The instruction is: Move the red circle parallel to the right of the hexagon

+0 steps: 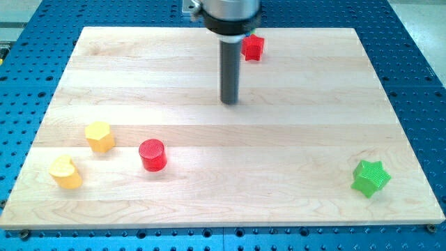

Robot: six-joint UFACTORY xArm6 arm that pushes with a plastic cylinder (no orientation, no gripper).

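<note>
The red circle stands on the wooden board at the lower left. The yellow hexagon is just to its left and slightly higher. My tip rests on the board at centre top, well to the upper right of the red circle and apart from every block.
A yellow heart-like block lies at the far lower left. A red star-like block sits near the top edge, just right of the rod. A green star is at the lower right. The wooden board lies on a blue perforated table.
</note>
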